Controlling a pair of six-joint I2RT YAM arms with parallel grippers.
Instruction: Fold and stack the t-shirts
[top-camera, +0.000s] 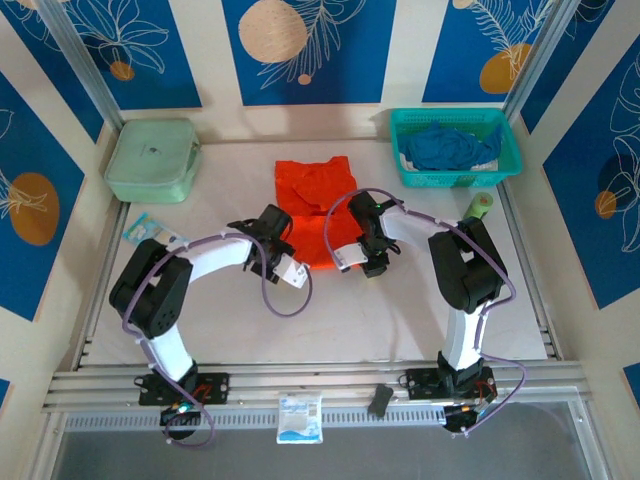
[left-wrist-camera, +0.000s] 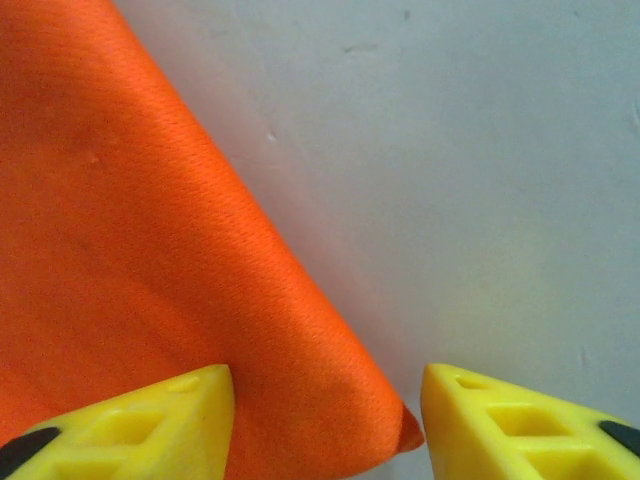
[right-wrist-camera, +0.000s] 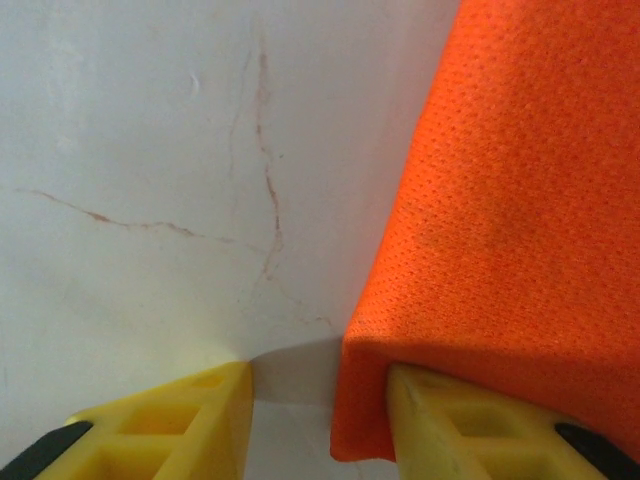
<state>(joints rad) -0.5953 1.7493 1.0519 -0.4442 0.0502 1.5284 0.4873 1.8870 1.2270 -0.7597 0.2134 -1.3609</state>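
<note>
**Orange t-shirt (top-camera: 315, 195), count: one.** It lies flat at the middle of the table (top-camera: 400, 310). Its long axis runs near to far, and the near hem faces your arms.

**Blue t-shirt (top-camera: 445, 148), count: one.** It is crumpled inside the teal basket (top-camera: 455, 182) at the far right, well apart from both grippers.

**Left gripper (left-wrist-camera: 325, 430), count: one.**
- It sits at the orange shirt's near-left corner, with the fingers spread and pinching nothing.
- The corner tip lies in the gap between them. One finger (left-wrist-camera: 150, 420) stands over cloth and the other over bare table.
- From here the shirt runs away far and right.

**Right gripper (right-wrist-camera: 320, 425), count: one.**
- It sits at the near-right corner, with the fingers likewise apart and clamped on nothing.
- The shirt's edge falls between them. One finger (right-wrist-camera: 480, 430) is against the cloth and the other is over the table.
- From here the shirt runs away far and left.

**Governing relation.** Each near corner lies between the fingers of the arm on its own side, so you need no crossing reach. The hem joining the two corners runs across the long axis. Judged from this, your next move is a pinch at both corners. Then comes a carry toward the far end, both sides kept level so the fold lands square.

**Also present.** There is one basket, as noted above. One pale green case (top-camera: 152, 160) stands at the far left, clear of the work.
</note>
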